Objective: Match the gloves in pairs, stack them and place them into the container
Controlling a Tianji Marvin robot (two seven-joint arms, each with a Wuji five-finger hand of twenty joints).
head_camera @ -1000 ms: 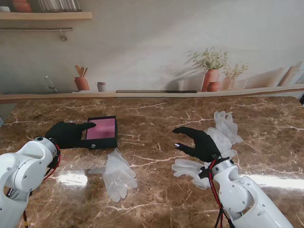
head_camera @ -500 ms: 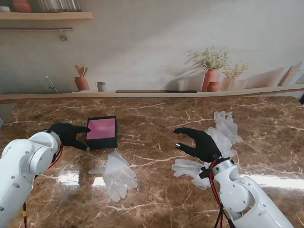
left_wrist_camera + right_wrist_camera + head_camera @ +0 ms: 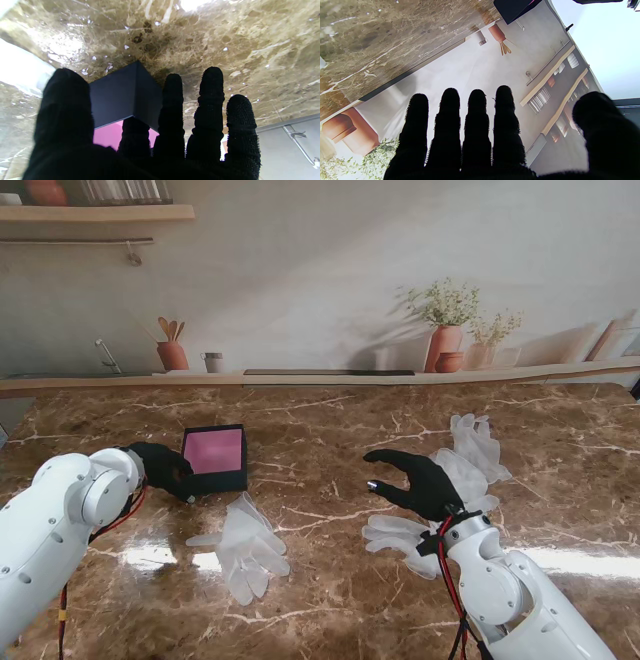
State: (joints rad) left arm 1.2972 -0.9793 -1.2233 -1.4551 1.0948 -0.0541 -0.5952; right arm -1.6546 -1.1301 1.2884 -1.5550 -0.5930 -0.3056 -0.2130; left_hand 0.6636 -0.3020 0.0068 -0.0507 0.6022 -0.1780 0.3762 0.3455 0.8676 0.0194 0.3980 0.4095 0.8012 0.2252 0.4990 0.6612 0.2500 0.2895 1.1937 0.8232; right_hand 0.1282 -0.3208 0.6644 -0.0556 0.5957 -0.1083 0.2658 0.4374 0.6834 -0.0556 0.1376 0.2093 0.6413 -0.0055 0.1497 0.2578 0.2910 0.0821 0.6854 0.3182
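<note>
Translucent glove [image 3: 247,546], fingertips toward me

Container [image 3: 214,458] left of gloves [image 3: 470,470]

Left hand [image 3: 165,468] at nine o'clock, fingers [image 3: 172,105] spread, holding nothing. Right hand [image 3: 420,483] at three o'clock, raised, fingers [image 3: 476,117] straight, empty.
</note>
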